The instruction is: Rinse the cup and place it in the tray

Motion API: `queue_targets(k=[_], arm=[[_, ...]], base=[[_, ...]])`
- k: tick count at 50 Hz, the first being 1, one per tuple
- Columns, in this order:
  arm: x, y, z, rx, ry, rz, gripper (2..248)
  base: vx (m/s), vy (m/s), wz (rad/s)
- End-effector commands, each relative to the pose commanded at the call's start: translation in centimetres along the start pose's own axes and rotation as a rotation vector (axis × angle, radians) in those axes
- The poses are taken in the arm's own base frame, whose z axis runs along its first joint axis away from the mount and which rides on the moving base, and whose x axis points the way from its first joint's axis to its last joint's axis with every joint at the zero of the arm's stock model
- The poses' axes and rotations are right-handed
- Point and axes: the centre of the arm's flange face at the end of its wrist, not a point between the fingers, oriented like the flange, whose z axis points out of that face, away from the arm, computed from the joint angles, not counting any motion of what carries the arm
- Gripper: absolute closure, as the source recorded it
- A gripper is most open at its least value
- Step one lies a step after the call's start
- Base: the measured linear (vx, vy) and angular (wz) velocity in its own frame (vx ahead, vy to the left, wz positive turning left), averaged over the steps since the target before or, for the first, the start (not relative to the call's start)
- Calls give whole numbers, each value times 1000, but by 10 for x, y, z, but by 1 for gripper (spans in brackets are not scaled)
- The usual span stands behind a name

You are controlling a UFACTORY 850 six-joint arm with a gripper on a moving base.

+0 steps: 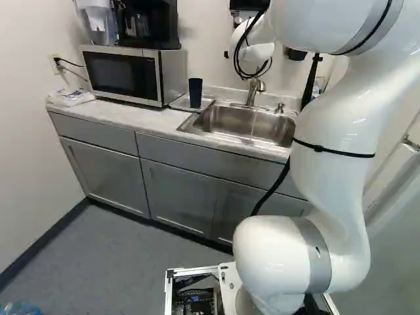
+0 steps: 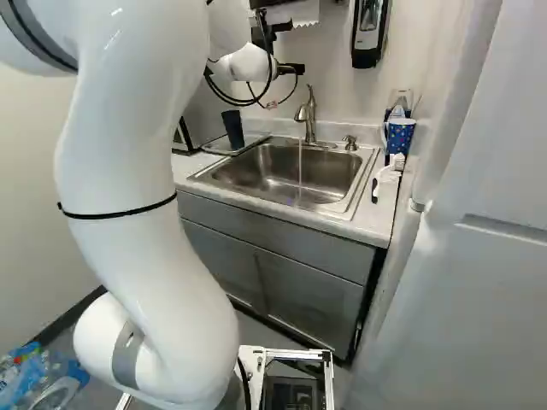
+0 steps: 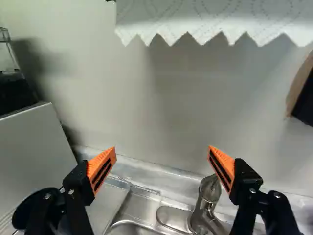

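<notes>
Tumbler: dark blue [image 1: 195, 93], upright on the tray [image 3: 108, 198], between the microwave [image 1: 125, 73] and the sink [image 2: 273, 171]; we took this for our cup.
Tumbler from pincer: below and toward the microwave, outside the gap. A dark rounded shape behind that side's linkage was perhaps its rim; we could not be sure.
Long axis: vertical, across the pincer's near-level aim, so we judged a side grasp workable once lowered and shifted over.
Pincer [image 3: 162, 149]: spread wide, orange pads [image 3: 101, 166] well apart, nothing pinched.
Arm [image 1: 335, 125]: our only one, arched high, its wrist reaching over the counter and aimed at the wall [image 3: 195, 112].
Faucet [image 2: 305, 115]: ahead and low, nearer the finger farther from the microwave; we reckoned a careless descent could knock it.
Water [image 2: 300, 162]: running into the basin. Whether the tumbler had been rinsed, we could not tell.
Patterned mug [image 2: 399, 137]: past the sink, apart from our work.
</notes>
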Motion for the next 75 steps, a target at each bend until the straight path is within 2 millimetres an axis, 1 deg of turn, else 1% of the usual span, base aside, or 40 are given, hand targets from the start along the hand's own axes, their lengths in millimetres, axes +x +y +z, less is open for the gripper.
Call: queue_targets(k=[7, 18, 41, 75], arm=[[0, 11, 2, -16, 0, 2, 3], [0, 15, 7, -23, 2, 2, 3], [-1, 13, 20, -20, 1, 2, 3], [-7, 20, 22, -28, -68, 4, 3]], base=[[0, 0, 0], [0, 0, 0], [0, 0, 0], [0, 0, 0]])
